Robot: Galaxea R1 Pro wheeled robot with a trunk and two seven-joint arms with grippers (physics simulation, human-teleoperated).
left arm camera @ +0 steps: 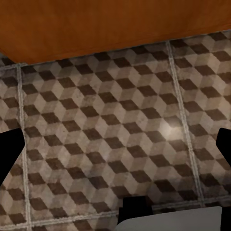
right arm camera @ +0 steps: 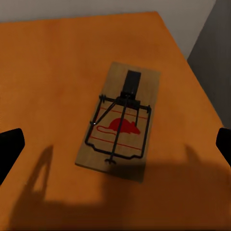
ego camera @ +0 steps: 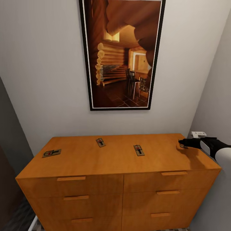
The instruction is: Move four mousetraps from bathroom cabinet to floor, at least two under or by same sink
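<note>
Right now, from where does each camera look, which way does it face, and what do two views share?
Head view: from the robot's head, forward and down at the cabinet, three mousetraps on its top, a framed picture on the wall; the right gripper reaches in.
Left wrist view: down at the bathroom floor beside the cabinet's front; dark fingers at both edges.
Right wrist view: down at the fourth mousetrap; spread fingers at both edges.
Shared: head and right wrist views both show the cabinet's right end.

Framed log-cabin interior picture (ego camera: pixel 122 53), black frame, hung on pale grey wall (ego camera: pixel 45 80); grey side wall (ego camera: pixel 215 106) right of picture.
</note>
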